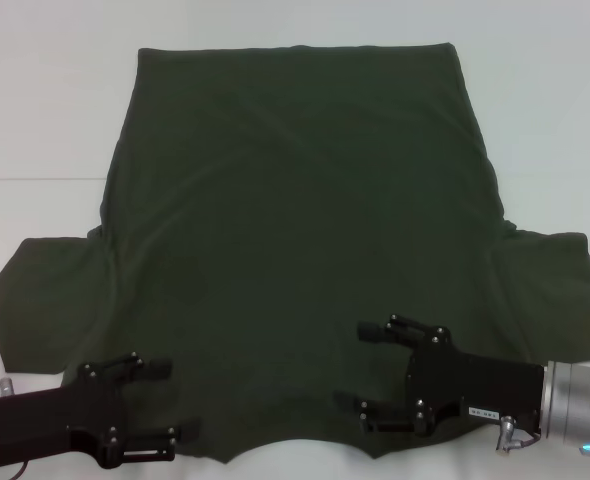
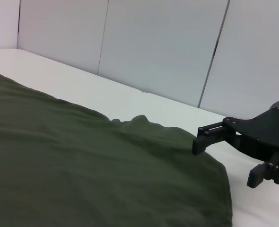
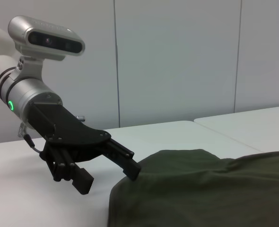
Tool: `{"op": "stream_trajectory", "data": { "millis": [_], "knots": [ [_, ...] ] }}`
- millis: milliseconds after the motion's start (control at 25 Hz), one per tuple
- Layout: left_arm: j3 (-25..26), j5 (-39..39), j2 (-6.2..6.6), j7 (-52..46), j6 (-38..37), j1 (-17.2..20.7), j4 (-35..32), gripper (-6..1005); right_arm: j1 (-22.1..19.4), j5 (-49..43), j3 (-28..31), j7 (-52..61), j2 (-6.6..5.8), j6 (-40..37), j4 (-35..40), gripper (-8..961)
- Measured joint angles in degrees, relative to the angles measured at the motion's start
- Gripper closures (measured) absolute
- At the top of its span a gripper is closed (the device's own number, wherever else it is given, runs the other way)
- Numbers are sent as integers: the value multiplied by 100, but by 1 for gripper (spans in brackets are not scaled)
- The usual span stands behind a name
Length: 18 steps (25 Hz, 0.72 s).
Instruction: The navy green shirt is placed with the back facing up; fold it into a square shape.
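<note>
A: Where is the navy green shirt (image 1: 295, 250)?
B: Flat on the white table (image 1: 35, 100). The left gripper (image 1: 170, 402) and right gripper (image 1: 360, 365) are over its near edge, jaws wide apart, holding nothing

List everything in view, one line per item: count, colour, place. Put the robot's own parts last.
navy green shirt: one, dark olive green, spread flat across the middle of the table, both short sleeves out to the sides, one straight edge at the far side and a curved edge nearest the robot.
table: one, white, under the shirt and showing all around it.
wall panels: several, pale grey, upright behind the table in the wrist views.
left gripper: one, black, open, at the shirt's near left corner, beside the left sleeve.
right gripper: one, black on a silver wrist, open, over the shirt's near right part, fingers pointing toward the left arm.
</note>
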<state>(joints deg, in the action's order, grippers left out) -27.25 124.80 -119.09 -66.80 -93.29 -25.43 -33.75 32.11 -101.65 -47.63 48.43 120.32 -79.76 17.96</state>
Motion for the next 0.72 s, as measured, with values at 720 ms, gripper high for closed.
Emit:
{"op": "stream_trajectory", "data": {
  "millis": [720],
  "knots": [
    [233,-71,-5,-114,56,-27,-1,80,6,172,0,0,0,13,19,26]
  ]
}}
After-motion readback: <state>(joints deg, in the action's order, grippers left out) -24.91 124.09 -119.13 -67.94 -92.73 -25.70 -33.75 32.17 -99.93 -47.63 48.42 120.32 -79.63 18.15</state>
